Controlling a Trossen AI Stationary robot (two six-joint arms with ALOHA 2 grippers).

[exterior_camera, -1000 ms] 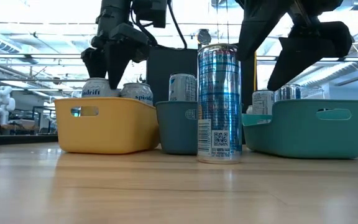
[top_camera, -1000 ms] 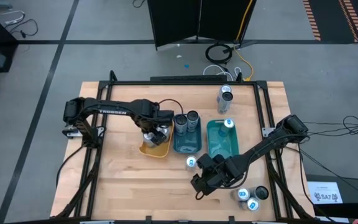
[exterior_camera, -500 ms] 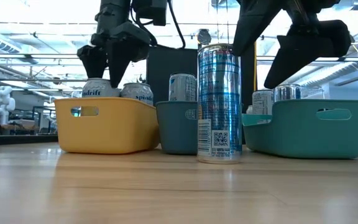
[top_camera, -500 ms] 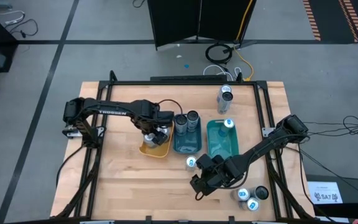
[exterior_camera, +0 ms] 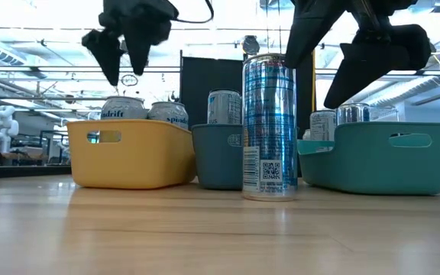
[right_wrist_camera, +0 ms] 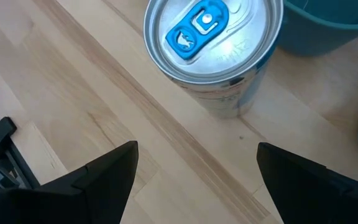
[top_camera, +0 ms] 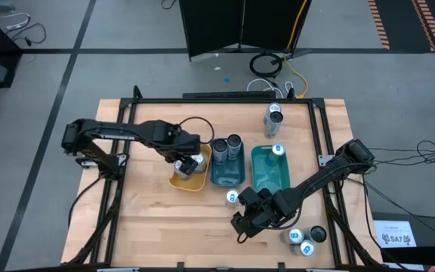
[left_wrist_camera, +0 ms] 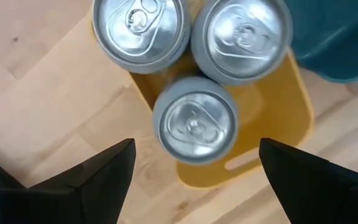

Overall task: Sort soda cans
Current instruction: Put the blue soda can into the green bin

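Three silver soda cans (left_wrist_camera: 194, 121) stand upright in the yellow tray (top_camera: 189, 180). My left gripper (exterior_camera: 122, 65) hangs open above them, fingers pointing down and clear of the can tops. A blue-tabbed soda can (right_wrist_camera: 213, 37) stands on the table in front of the trays, also seen in the low view as a tall silver-blue can (exterior_camera: 269, 126). My right gripper (top_camera: 242, 221) is open, just on the near side of that can and above the table, touching nothing.
A dark teal tray (top_camera: 227, 172) holds two cans; a lighter teal tray (top_camera: 270, 177) holds a blue-tabbed can (top_camera: 278, 149). Two cans stand near the far edge. Three cans (top_camera: 306, 242) sit at the near right corner. Bare wood lies at the near left.
My left gripper has risen straight up from just over the cans in the yellow tray, shifting a little toward the table's left edge and rolling slightly. It stayed open, and the three cans stayed in the tray.
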